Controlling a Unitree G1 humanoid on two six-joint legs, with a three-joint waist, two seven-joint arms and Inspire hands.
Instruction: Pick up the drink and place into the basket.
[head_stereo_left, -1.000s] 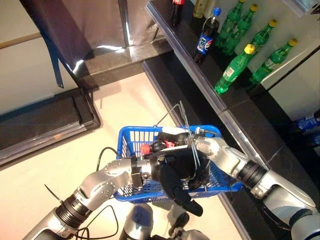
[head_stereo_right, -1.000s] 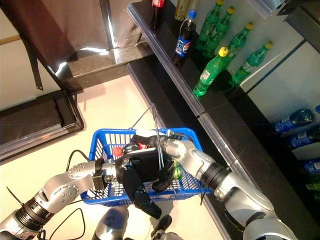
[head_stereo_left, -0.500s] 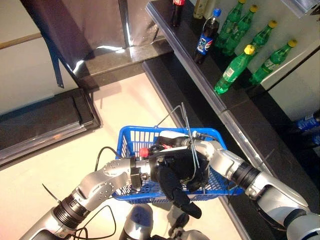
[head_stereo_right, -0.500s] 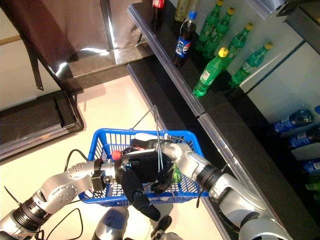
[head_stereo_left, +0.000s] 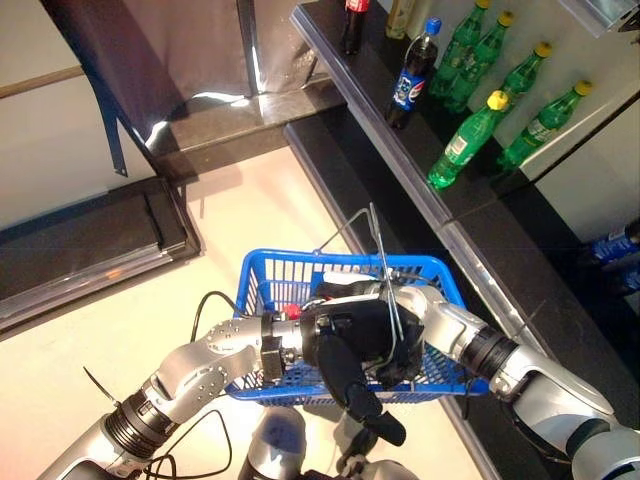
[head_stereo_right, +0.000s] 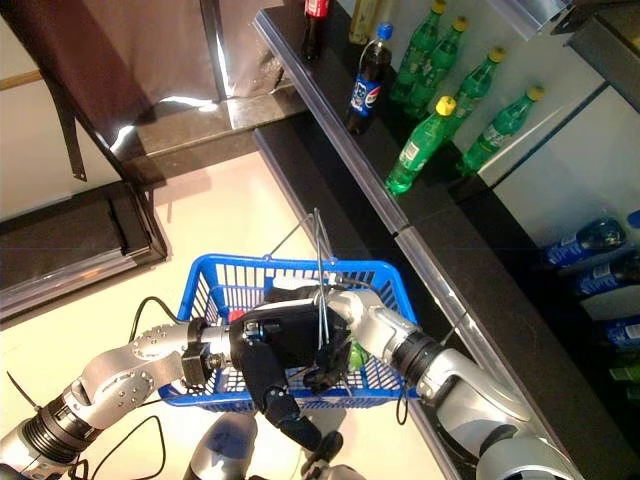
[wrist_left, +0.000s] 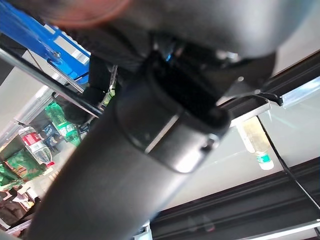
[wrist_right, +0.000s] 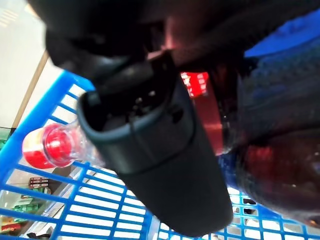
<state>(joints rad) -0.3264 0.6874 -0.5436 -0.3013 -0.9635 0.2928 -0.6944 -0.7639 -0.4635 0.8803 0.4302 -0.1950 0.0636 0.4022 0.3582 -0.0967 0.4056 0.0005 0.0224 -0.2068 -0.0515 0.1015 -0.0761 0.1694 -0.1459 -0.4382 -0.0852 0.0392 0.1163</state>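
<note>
Right hand (wrist_right: 150, 165) curls around the red-capped drink (wrist_right: 50, 147), low inside the blue basket (head_stereo_left: 262, 290). Left hand (head_stereo_left: 345, 350) sits at the basket's near wall by the wire handles (head_stereo_left: 380, 260), grip probably closed, cannot tell.

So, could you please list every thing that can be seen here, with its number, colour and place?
plastic mesh basket: one, blue, with thin metal handles standing up, in front of the robot above the pale floor
dark drink bottle with red cap and red label: one, inside the basket
dark cola bottle with blue cap: one, upright on the black shelf
green plastic bottles with yellow caps: five, on the same shelf, to the right of the cola bottle
dark bottle with red label: one, cut off at the top edge, on the shelf
blue bottles: several, on a lower level at the far right
left hand: dark, at the basket's front
right hand: dark, in the basket, closed round the drink bottle
</note>
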